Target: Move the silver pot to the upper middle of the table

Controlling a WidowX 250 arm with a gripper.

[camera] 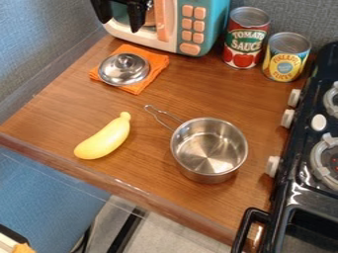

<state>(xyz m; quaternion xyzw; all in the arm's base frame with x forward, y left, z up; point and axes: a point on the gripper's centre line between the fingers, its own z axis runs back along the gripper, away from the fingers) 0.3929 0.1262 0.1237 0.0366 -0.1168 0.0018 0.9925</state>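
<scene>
Silver pot (208,150): upright on the wooden table (218,202), toward the lower right of the tabletop, between the yellow toy banana (104,139) and the black toy stove (300,180). Its wire handle (160,116) points up and left. Pot interior: bare metal walls and floor, with bright reflections.

Banana: lying on its side left of the pot, apart from it, stem end up and right. Stove: along the right side, pale knobs facing the table, burners on top, black handle at the front.

Above the pot, near the back of the table, two upright cans: one with a red-and-green label (245,39), one with a yellow label (286,57), just beside it on the right. Both tops look closed; contents cannot be seen.

Upper left: silver lid (124,69), knob up, resting on a folded orange cloth (157,61). Behind: teal-and-white toy microwave (201,32) with orange buttons.

Gripper (121,23): at the top edge, left of centre, in front of the microwave, pointing down. Fingers spread wide, a gap visible between them.
</scene>
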